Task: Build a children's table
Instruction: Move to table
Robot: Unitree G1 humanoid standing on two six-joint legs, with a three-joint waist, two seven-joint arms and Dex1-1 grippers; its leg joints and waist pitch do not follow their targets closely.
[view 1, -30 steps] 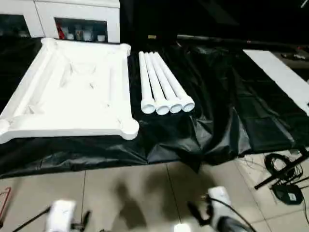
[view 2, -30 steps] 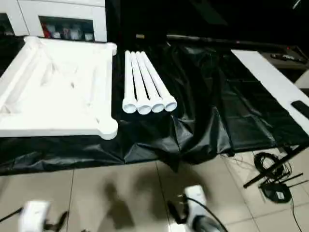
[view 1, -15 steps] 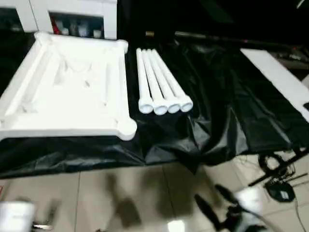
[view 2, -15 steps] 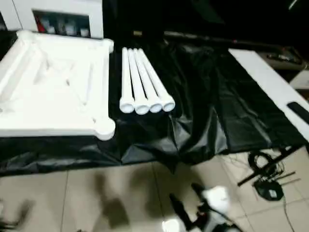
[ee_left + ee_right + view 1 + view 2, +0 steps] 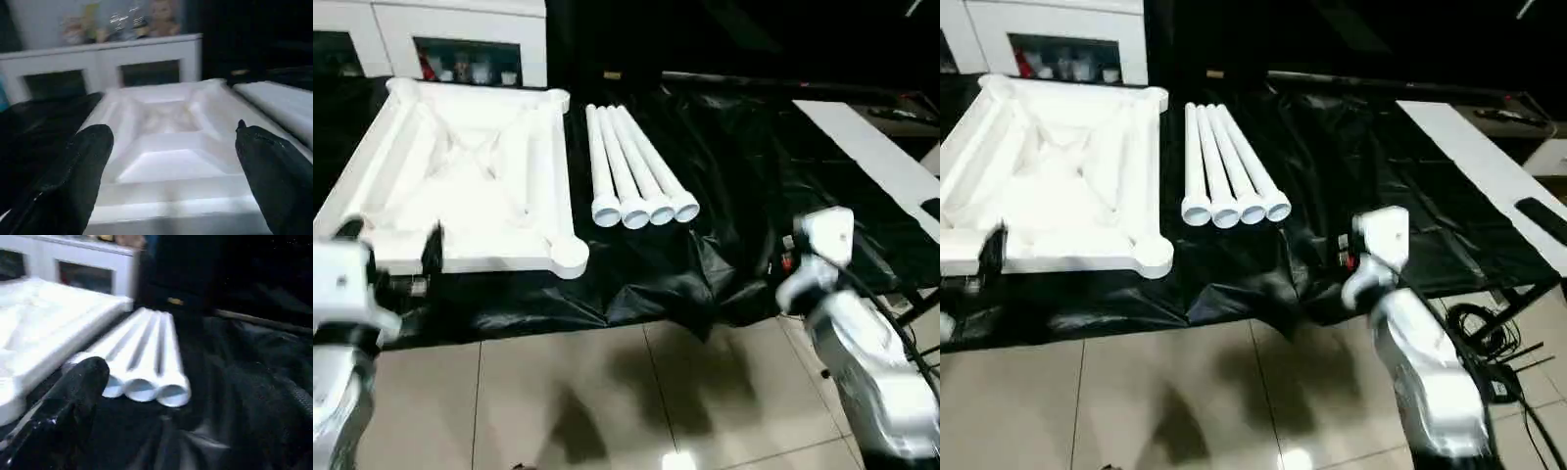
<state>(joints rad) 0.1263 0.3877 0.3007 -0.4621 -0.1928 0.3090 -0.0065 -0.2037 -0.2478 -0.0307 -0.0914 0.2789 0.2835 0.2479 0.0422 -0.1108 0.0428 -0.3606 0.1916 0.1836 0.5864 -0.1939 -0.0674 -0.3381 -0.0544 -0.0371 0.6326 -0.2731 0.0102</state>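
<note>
With our left claw [image 5: 171,161] spread wide before the upturned tabletop [image 5: 470,186] and our right claw [image 5: 161,431] open near the four legs [image 5: 636,176] lying beside it on the black-draped desk [image 5: 783,196], we should take one leg by its middle, both arms having risen from the floor tiles since a second ago.

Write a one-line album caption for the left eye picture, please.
Table top lying underside up beside four legs on black sheeting, both open pincers, left and right, raised nearby.
</note>
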